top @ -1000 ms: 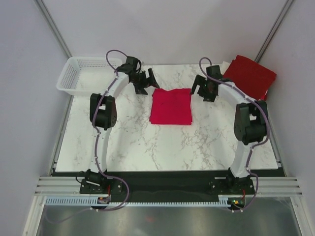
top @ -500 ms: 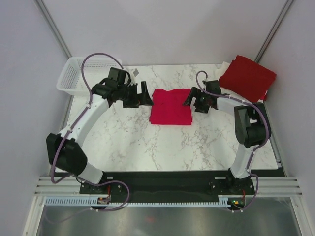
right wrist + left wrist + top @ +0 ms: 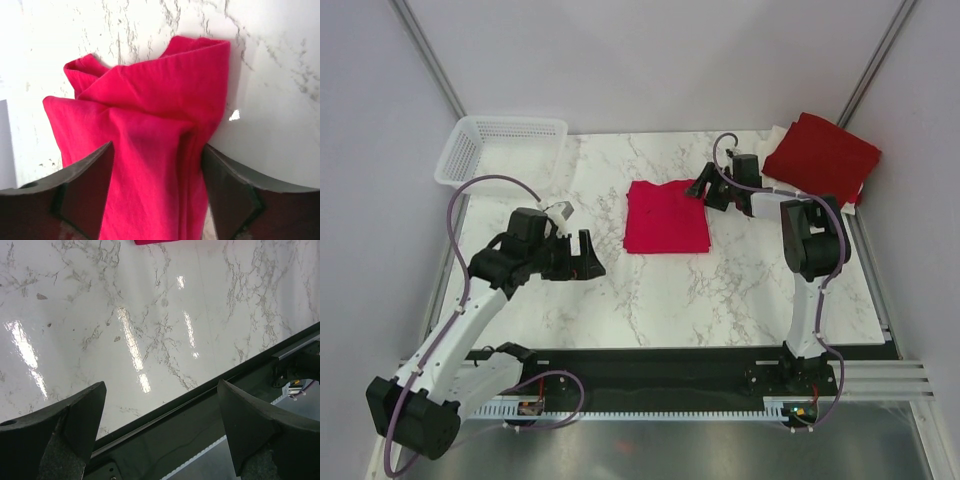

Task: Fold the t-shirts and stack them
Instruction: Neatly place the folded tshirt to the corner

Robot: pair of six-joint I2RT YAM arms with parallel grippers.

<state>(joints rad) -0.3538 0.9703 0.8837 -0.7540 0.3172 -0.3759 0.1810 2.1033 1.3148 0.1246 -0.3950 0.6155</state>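
My right pincer (image 3: 704, 190) sits at the far-right corner of the crimson t-shirt (image 3: 667, 216), jaws wide astride its bunched edge, nothing clamped; left pincer (image 3: 582, 262) gapes empty, well apart.

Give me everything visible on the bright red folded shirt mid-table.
The bright crimson folded t-shirt is plain soft cloth, unmarked, a roughly square flat pad on the white marble-look table top, near its middle. Its far-right corner is bunched into loose folds. The right arm's black two-finger tool straddles that corner, jaws apart either side of the cloth; whether they pinch it is unclear. Nothing else touches it.
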